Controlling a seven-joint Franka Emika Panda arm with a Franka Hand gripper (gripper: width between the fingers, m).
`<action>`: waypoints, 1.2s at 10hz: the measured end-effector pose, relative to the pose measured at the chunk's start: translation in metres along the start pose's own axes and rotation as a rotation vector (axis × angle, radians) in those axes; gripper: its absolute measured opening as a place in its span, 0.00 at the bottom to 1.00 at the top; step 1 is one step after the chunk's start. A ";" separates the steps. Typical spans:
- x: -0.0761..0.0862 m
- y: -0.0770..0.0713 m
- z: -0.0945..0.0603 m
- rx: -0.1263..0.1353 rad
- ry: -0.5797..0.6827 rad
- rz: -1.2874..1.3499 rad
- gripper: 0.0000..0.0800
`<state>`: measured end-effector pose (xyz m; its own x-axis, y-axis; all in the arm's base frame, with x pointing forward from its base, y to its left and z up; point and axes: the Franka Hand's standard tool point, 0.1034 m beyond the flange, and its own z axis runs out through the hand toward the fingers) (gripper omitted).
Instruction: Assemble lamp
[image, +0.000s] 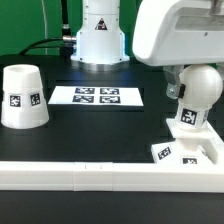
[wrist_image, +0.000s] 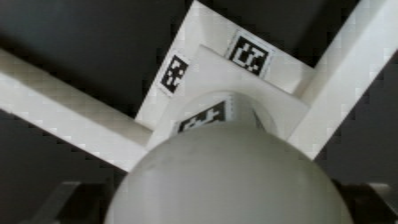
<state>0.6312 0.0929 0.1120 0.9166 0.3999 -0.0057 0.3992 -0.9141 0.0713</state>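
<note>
The white bulb (image: 205, 92) has a round head and a tagged neck (image: 188, 118) that points down at the flat square base (image: 190, 152), at the exterior view's right. My gripper (image: 188, 85) is shut on the bulb's head from above. In the wrist view the bulb head (wrist_image: 222, 165) fills the space between my gripper's (wrist_image: 217, 208) dark fingers, and the base (wrist_image: 249, 55) with its tags lies beyond the neck. The neck is seated in the base. The tapered shade (image: 22, 97) stands apart at the exterior view's left.
The marker board (image: 97, 96) lies flat in the middle of the black table. A white rail (image: 90, 175) runs along the front, and the base sits against it. The arm's white pedestal (image: 100, 35) stands at the back.
</note>
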 end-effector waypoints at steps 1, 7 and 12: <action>0.000 0.000 0.000 0.002 0.000 0.069 0.72; -0.006 0.002 0.002 0.044 0.001 0.584 0.72; -0.007 0.001 0.002 0.094 -0.043 1.108 0.72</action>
<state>0.6253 0.0891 0.1106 0.7665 -0.6419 -0.0198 -0.6422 -0.7663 -0.0174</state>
